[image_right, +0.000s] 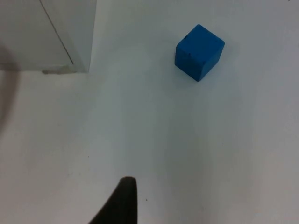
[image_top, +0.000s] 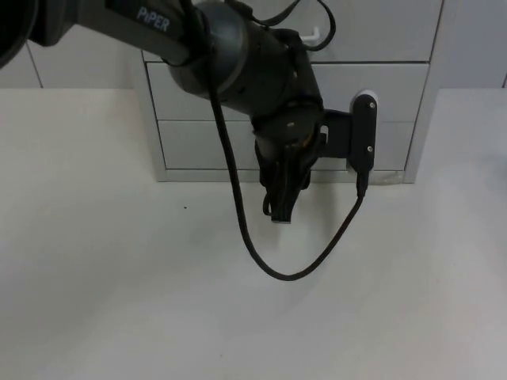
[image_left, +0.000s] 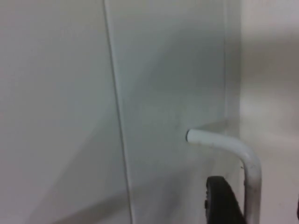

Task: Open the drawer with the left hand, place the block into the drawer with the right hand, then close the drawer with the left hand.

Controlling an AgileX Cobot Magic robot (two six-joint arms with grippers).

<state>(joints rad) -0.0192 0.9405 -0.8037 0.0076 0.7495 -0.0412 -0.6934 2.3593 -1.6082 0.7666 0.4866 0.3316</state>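
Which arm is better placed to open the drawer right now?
Left. The left gripper hangs just in front of the closed drawer unit, and its wrist view shows the white handle close ahead. The right wrist view looks at the blue block on the table instead.

White table top (image_top: 95,301) runs back to a pale panelled wall (image_top: 71,71)

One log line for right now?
left gripper: before cabinet's bottom drawer, at handle | drawers: closed | blue block: on table | right arm: waiting
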